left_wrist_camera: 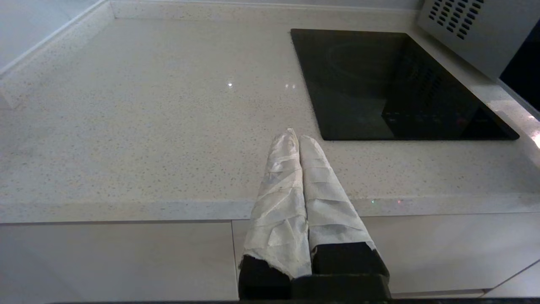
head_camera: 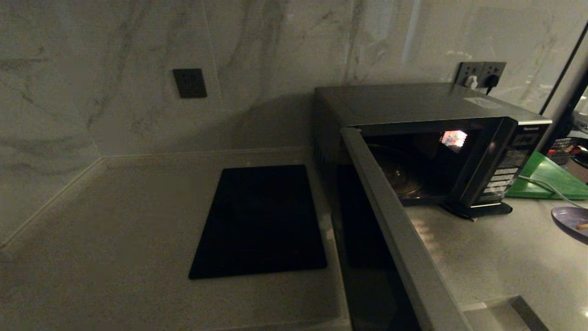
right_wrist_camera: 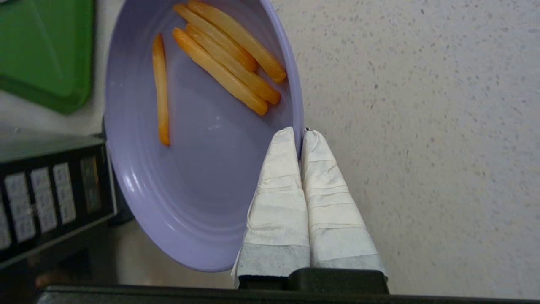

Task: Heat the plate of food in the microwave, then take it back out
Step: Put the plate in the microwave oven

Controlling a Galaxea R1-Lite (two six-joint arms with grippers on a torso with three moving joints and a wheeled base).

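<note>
- My right gripper (right_wrist_camera: 300, 134) has its white-wrapped fingers clamped together on the rim of the round, shallow lavender-purple plate of food (right_wrist_camera: 198, 169); one pad sits inside the rim and one outside.
- The plate is lifted clear of the pale speckled stone counter (head_camera: 496, 248), and hangs just beside the button panel of the large silver-grey microwave (head_camera: 413, 105), on the robot's right. In the head view only a sliver of it shows at the right edge.
- The microwave's dark glass door (head_camera: 390, 220) stands swung wide open toward me, so the cavity with its glass turntable is reachable.
- A few thin orange fry-like sticks (right_wrist_camera: 228, 55) lie loose toward one side of the plate, and I judge a tilt or jerk could slide them off.
- The plate looks stiff, light and glossy. Held at one edge point it may pivot or slip, so I would keep it level and move slowly.
- A flat green board (head_camera: 546, 177) lies beyond the microwave on the right, and a flat black glass cooktop (head_camera: 262, 220) is set into the counter on the left.
- My left gripper (left_wrist_camera: 295, 137) is parked at the counter's front edge near the cooktop, fingers pressed together on nothing.
- I judge the plate is not yet inside the microwave, and carrying it in is the step at hand.
</note>
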